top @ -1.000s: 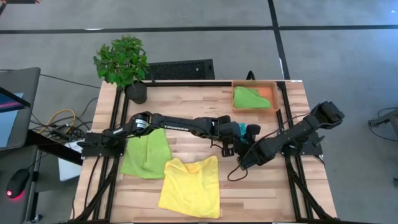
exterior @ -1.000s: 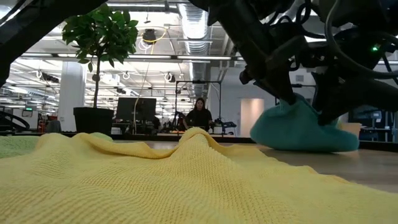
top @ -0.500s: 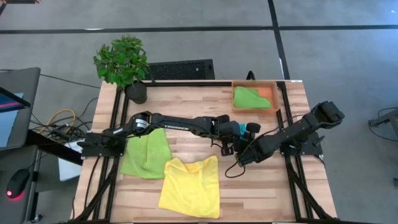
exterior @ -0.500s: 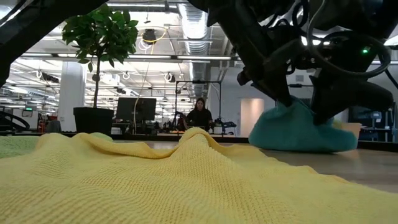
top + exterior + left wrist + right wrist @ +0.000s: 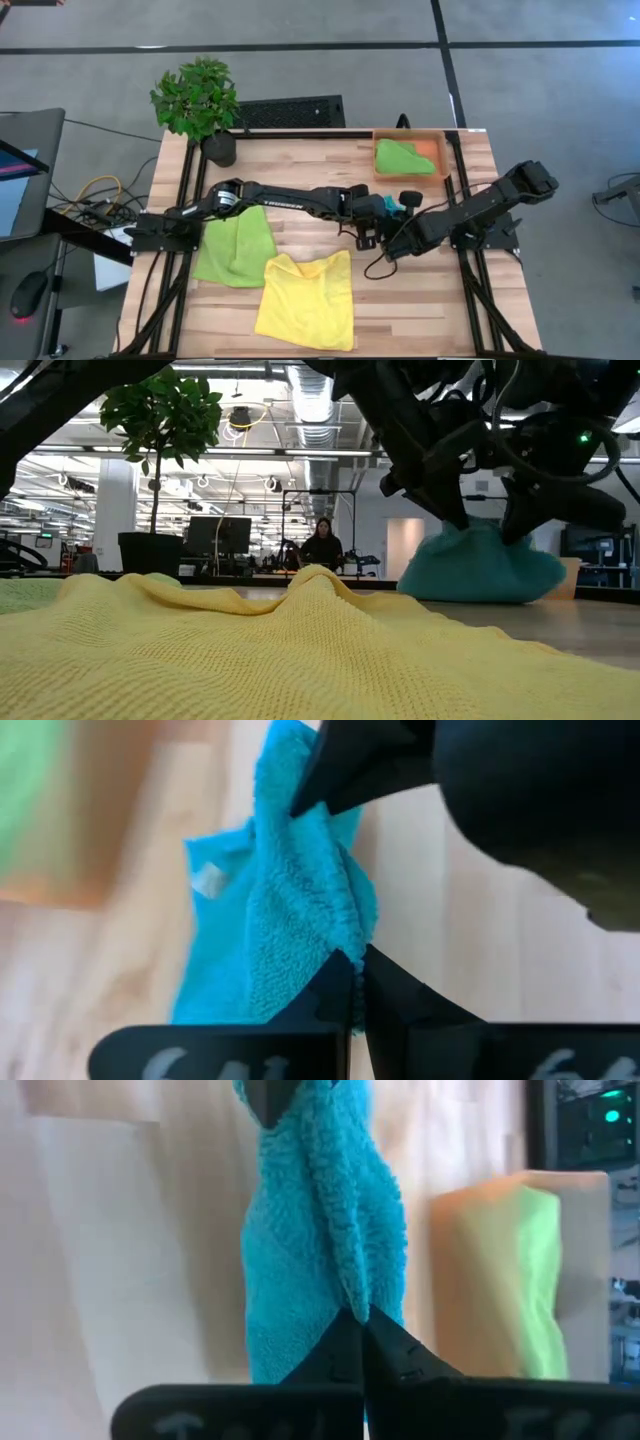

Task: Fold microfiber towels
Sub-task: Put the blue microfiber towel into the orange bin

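Observation:
The teal microfiber towel (image 5: 480,568) sits bunched in a heap at the table's right middle, its underside on the wood. Both grippers are shut on its top: my left gripper (image 5: 455,518), reaching across from the left, and my right gripper (image 5: 515,532) beside it. A yellow towel (image 5: 305,300) lies spread at the near middle. To its left lies a green towel (image 5: 235,250). Another green towel (image 5: 403,158) lies in the orange tray (image 5: 440,150). My left gripper pinches a raised ridge of the teal towel (image 5: 335,935) between its two fingers, slanting down from the table's left. The cloth runs on from there to the other gripper, and its lower part lies on the table. My right gripper pinches the same ridge of the teal towel (image 5: 350,1285) between its two fingers, slanting down from the table's right, a short way from the left gripper's fingers (image 5: 265,1100). The towel stands up in a fold between the two holds, its base on the table.
A potted plant (image 5: 197,100) stands at the far left corner. The orange tray is at the far right, just beyond the two grippers. Bare wood shows at the near right of the table (image 5: 440,300).
My right gripper has shut on the teal towel and shifted a little toward the left gripper. The towel's right side, which lay lower and flatter on the table, is now drawn up into a taller, rounder heap.

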Controlling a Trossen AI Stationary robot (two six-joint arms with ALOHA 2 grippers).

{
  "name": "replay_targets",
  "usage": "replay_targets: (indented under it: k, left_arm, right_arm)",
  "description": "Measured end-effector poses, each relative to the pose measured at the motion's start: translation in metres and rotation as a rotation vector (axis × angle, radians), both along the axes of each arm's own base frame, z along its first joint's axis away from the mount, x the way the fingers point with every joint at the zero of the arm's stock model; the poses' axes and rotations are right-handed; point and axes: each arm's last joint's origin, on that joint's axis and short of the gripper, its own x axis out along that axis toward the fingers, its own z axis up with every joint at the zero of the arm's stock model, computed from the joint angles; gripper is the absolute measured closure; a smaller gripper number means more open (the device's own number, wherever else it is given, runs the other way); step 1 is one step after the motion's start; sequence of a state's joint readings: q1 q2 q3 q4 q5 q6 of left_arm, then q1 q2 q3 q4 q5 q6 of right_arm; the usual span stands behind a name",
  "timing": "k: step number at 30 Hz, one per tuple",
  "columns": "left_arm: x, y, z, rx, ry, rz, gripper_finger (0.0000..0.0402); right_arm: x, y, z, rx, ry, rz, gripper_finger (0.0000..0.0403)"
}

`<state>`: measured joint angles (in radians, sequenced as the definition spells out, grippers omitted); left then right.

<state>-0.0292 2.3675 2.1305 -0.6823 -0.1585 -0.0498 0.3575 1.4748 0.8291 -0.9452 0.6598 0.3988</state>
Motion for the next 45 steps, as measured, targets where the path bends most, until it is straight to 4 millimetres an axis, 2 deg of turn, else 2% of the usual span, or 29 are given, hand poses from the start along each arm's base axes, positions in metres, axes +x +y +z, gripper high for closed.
replay_targets:
  k: [5,10,17,22,31,37,45]
  left_arm:
    - [0.002,0.009,0.013,0.067,-0.034,0.066,0.0401]
    - [0.004,0.026,0.029,0.12,-0.077,0.109,0.0401]
    - [0.006,0.054,0.035,0.139,-0.108,0.145,0.0401]
    - [0.011,0.067,0.042,0.17,-0.198,0.15,0.0401]
    - [0.017,0.092,0.06,0.284,-0.356,0.19,0.0401]
    - [0.015,0.118,0.076,0.332,-0.428,0.244,0.0401]
    - [0.01,0.152,0.082,0.36,-0.471,0.281,0.0401]
  right_arm:
    - [-0.007,-0.012,0.015,-0.029,-0.031,-0.027,0.0399]
    - [-0.018,-0.028,0.031,-0.097,-0.054,-0.077,0.0399]
    - [-0.033,-0.046,0.062,-0.137,-0.14,-0.091,0.0401]
    - [-0.043,-0.06,0.085,-0.188,-0.184,-0.097,0.0401]
    - [-0.054,-0.089,0.098,-0.308,-0.116,-0.144,0.0401]
    - [-0.05,-0.109,0.105,-0.38,-0.103,-0.166,0.0401]
    - [-0.045,-0.141,0.115,-0.449,-0.136,-0.24,0.0401]
